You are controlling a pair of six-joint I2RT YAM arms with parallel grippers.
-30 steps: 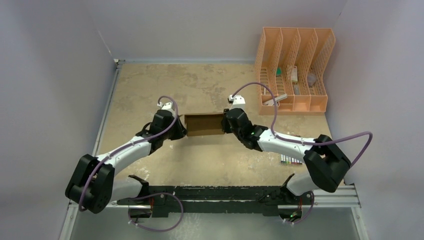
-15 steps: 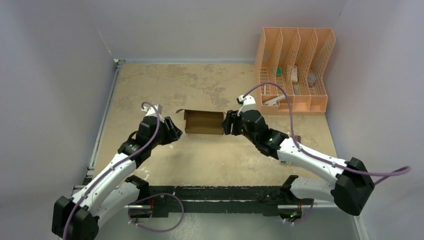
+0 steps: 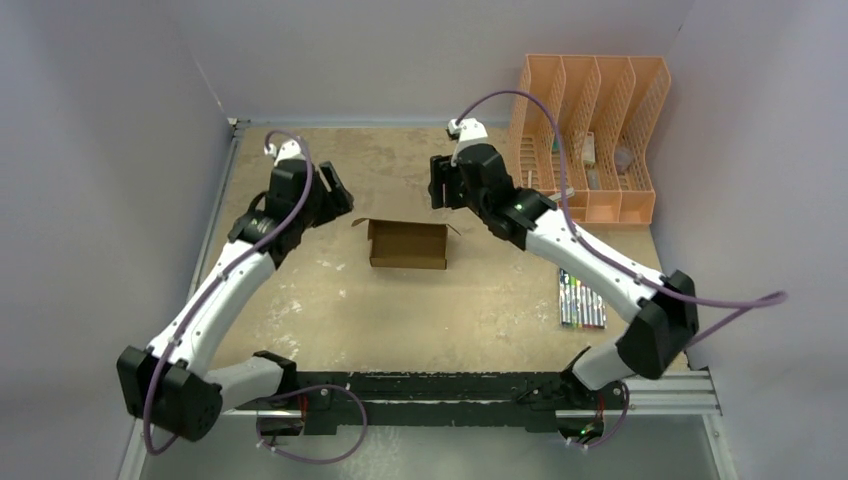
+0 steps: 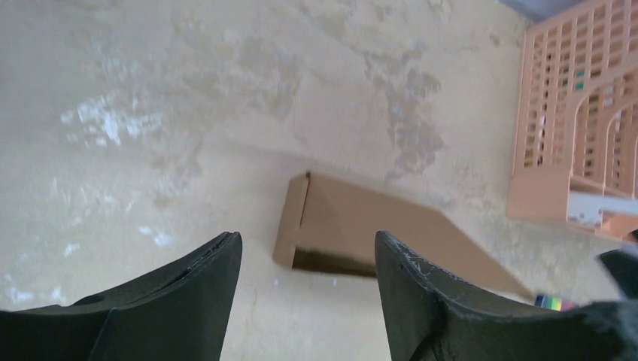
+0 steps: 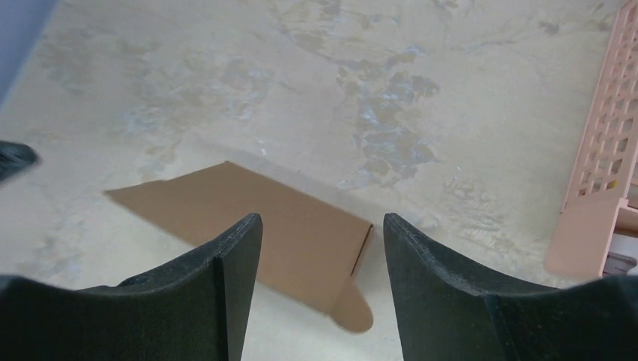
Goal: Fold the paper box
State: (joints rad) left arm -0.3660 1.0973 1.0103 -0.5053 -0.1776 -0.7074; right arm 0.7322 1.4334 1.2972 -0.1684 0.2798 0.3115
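Note:
The paper box (image 3: pixel 408 244) is a small brown cardboard carton lying on the table's middle, with small flaps sticking out at both ends. It also shows in the left wrist view (image 4: pixel 353 229) and the right wrist view (image 5: pixel 256 214). My left gripper (image 3: pixel 335 198) is open and empty, raised to the box's upper left; its jaws stand wide apart in the left wrist view (image 4: pixel 308 248). My right gripper (image 3: pixel 437 185) is open and empty, raised behind the box's right end; it also shows in the right wrist view (image 5: pixel 322 229).
An orange plastic file rack (image 3: pixel 590 140) with small items stands at the back right, and shows in the left wrist view (image 4: pixel 579 128). A pack of coloured markers (image 3: pixel 581 299) lies at the right. Grey walls close in the left, back and right.
Both grippers have let go of the box ends, risen and drawn back toward the far side. The box stays on the table with its end flaps sprung out.

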